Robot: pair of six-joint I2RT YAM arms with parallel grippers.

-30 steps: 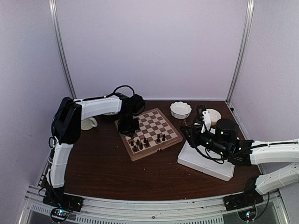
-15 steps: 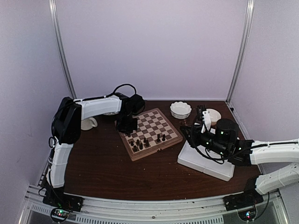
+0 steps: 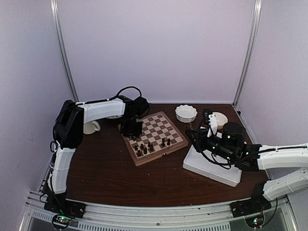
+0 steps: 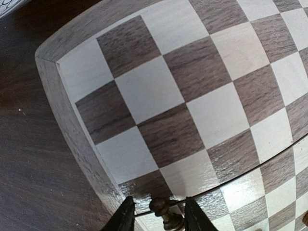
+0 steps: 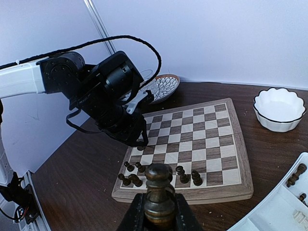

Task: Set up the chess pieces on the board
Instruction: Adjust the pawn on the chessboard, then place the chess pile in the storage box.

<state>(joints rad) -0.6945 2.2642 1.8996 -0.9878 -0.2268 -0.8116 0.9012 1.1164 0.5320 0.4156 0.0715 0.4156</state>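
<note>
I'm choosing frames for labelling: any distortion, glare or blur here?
Left wrist: strong fisheye bows the board, with sheen on its lower squares. Right wrist: the gripped dark piece looms large and slightly soft. Top external: dim, and the chess pieces are tiny.

Far squares open; near rows and both flanks crowded

The board (image 3: 161,126) is bare across its far and middle squares, so a tool could come straight down there. Dark pieces (image 3: 144,148) stand close together along the near rows. The left tool (image 3: 132,134) hangs over the board's left edge, jaws parted astride an edge piece (image 4: 161,209), blocking that side. On the right, a white bowl (image 3: 186,113), a white tray (image 3: 211,168) and the right tool (image 5: 156,211), clamped on a held piece (image 5: 159,185), hem in the approach. The near surface (image 3: 110,178) lies open.
</note>
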